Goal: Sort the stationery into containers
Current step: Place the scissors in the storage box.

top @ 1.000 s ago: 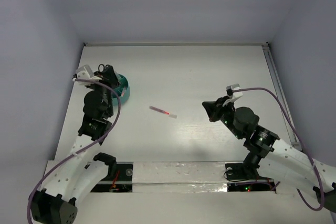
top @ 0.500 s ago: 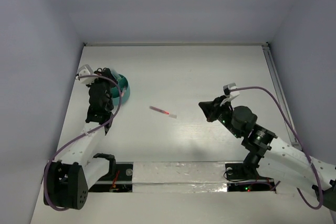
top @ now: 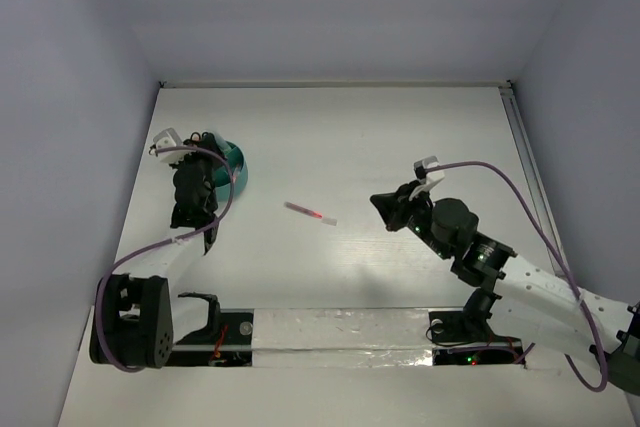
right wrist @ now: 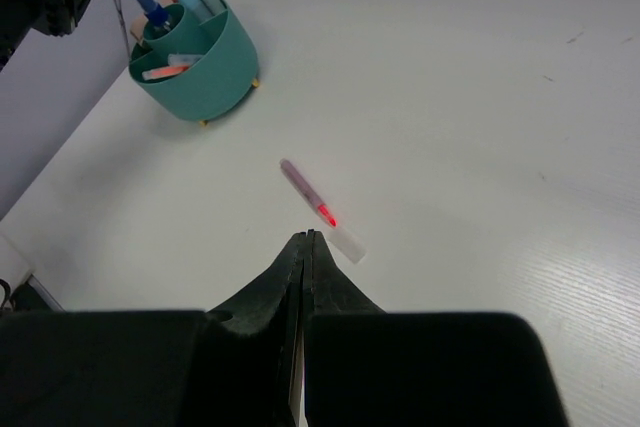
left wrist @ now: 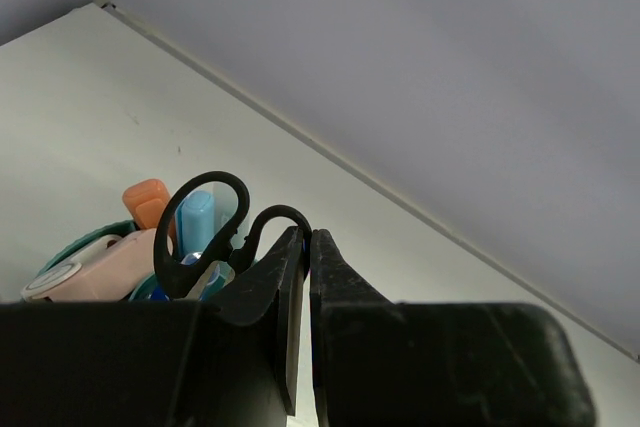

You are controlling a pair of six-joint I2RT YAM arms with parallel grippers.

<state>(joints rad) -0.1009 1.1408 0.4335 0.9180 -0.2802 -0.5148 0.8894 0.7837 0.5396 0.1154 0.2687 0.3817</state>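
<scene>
Pen [right wrist: 318,209], pink, lies loose mid-worktop, well apart from the teal pot [right wrist: 200,82]. The right jaws, closed just to the right of it, would likely meet bare worktop if lowered straight down. Left jaws, closed too, meet the scissors [left wrist: 213,178] at the pot.

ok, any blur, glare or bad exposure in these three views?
Top external: flat, even light, faint shadows, no glare; the pen is tiny. Left wrist: the left gripper fills the bottom as an underexposed black mass; the scissors are sharp. Right wrist: the right gripper is equally dark, pen and pot crisp.
</scene>
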